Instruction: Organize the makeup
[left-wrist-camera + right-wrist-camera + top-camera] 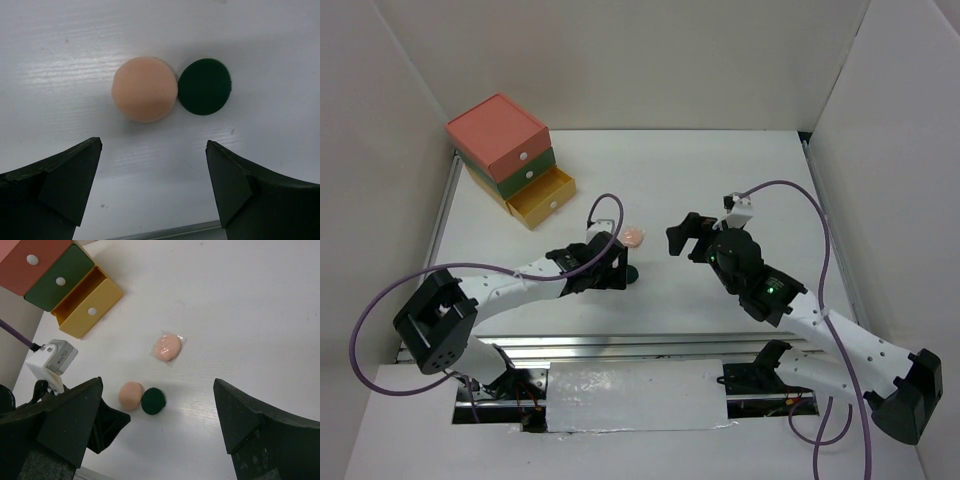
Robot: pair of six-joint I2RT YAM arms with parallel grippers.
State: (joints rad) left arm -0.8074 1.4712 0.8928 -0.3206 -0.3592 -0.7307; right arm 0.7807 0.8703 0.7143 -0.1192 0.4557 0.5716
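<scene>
A peach round disc (145, 89) and a dark-green round disc (205, 86) lie touching side by side on the white table. My left gripper (154, 145) is open and empty, just short of them. In the top view it (613, 264) covers the peach disc; the green disc (632, 273) shows at its tip. A pink disc in a clear wrapper (167, 346) (634, 236) lies a little farther back. My right gripper (159, 385) (683, 235) is open and empty, held above the table to the right of the discs. Palettes and tubes are out of view.
The red-green-yellow drawer chest (500, 150) stands at the back left, its yellow bottom drawer (87, 305) pulled open. White walls enclose the table on three sides. The left gripper's fingers (105, 425) show in the right wrist view beside the peach disc (131, 395).
</scene>
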